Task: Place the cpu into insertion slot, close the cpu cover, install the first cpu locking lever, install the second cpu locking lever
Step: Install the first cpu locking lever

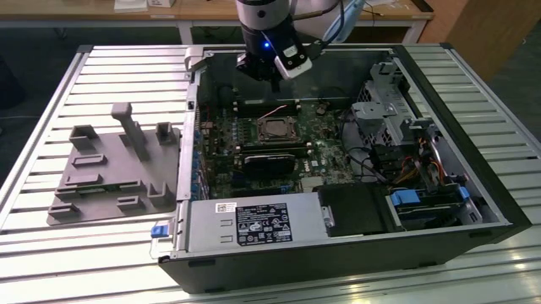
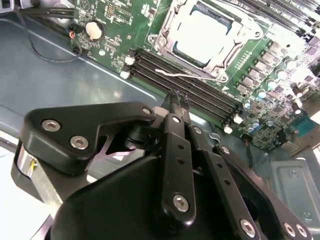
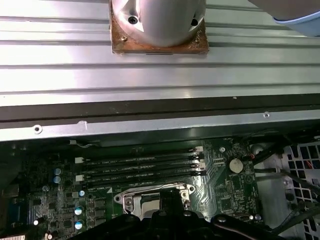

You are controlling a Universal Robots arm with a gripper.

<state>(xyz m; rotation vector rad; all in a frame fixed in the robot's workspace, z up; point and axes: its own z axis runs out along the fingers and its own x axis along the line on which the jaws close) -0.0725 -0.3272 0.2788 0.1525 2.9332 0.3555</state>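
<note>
cpu (image 2: 202, 31) is seated in the insertion slot (image 2: 161, 44), cpu cover (image 2: 233, 38) apparently laid over it. gripper (image 2: 176, 96) is held over the memory slots (image 2: 192, 86), fingers (image 2: 175, 131) pinched together, nothing gripped. Risk: thin locking lever (image 2: 172, 73) could be slipped off, motherboard (image 2: 114, 20) gouged by the tips.

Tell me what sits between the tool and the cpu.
In the second wrist view, long black memory slots run across the gap between the tool and the cpu; a thin metal wire crosses them.
</note>
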